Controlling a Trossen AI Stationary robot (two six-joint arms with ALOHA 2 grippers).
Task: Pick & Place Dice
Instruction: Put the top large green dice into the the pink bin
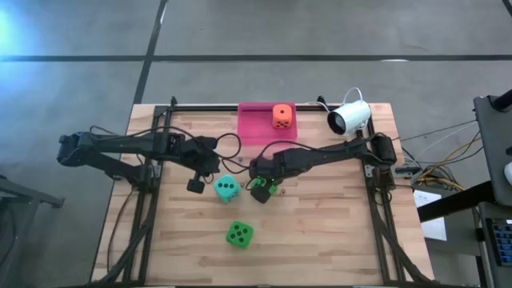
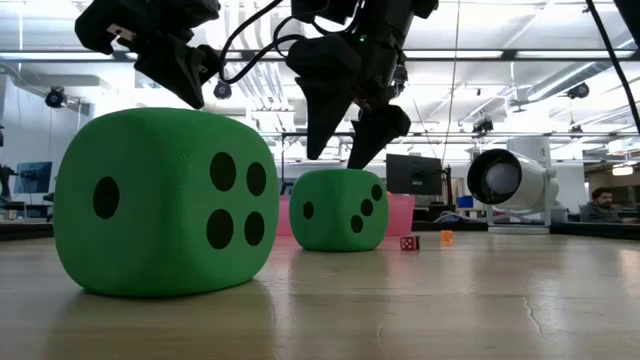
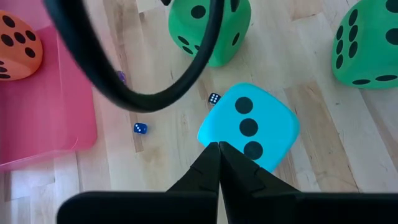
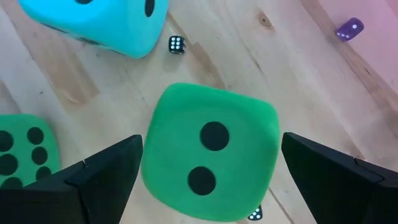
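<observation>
A green die (image 4: 211, 149) rests on the wooden table. My right gripper (image 4: 211, 180) hangs open just above it, one finger to each side, touching nothing; the low view shows the fingertips (image 2: 365, 150) clear of the die's top (image 2: 340, 178). The teal die (image 1: 226, 189) lies left of it. My left gripper (image 1: 194, 185) is shut and raised beside the teal die (image 3: 249, 127). A second green die (image 1: 239, 234) sits nearer the front edge. The orange die (image 1: 282, 117) rests on a pink tray (image 1: 256, 128) at the far edge.
Tiny dice lie scattered on the wood: blue ones (image 3: 140, 128) near the tray, a red one (image 2: 409, 242) and an orange one (image 2: 446, 237). A white camera (image 1: 350, 118) stands at the far right. A black cable (image 3: 124, 93) loops in front of the left wrist.
</observation>
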